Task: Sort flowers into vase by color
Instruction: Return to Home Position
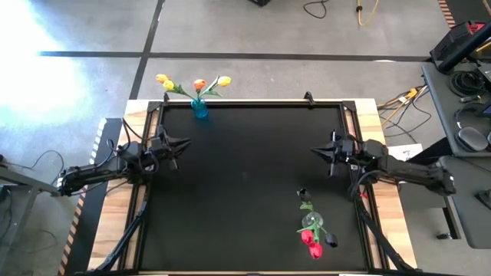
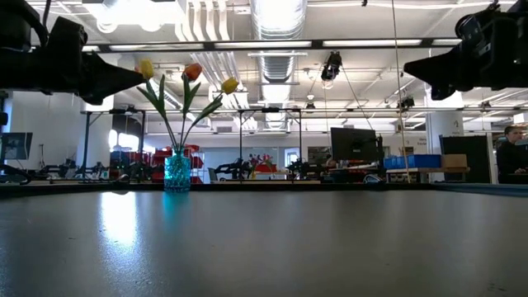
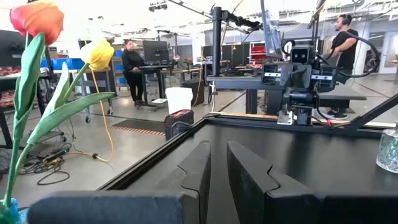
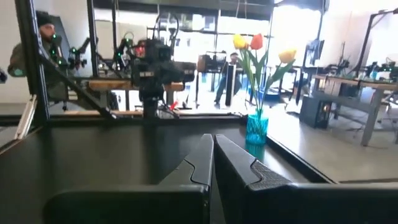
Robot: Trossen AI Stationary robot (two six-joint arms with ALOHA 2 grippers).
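Note:
A blue vase [image 1: 199, 108] stands at the table's far edge, left of centre, holding two yellow tulips [image 1: 163, 80] and one orange tulip [image 1: 199, 83]; the low view shows the same vase [image 2: 177, 173]. A clear vase [image 1: 312, 222] near the table's near right corner holds red tulips [image 1: 311, 242] and two dark tulips [image 1: 331, 240]. My left gripper [image 1: 185, 143] hovers at the table's left side with a narrow gap between its fingers [image 3: 217, 146]. My right gripper [image 1: 314, 152] hovers at the right side, shut [image 4: 213, 138]. Both point toward the table's middle and touch nothing.
The black tabletop [image 1: 245, 176] lies between the two grippers, framed by a wooden border [image 1: 383, 115]. Cables run along both side edges. People stand at desks in the room beyond the table [image 3: 132, 62].

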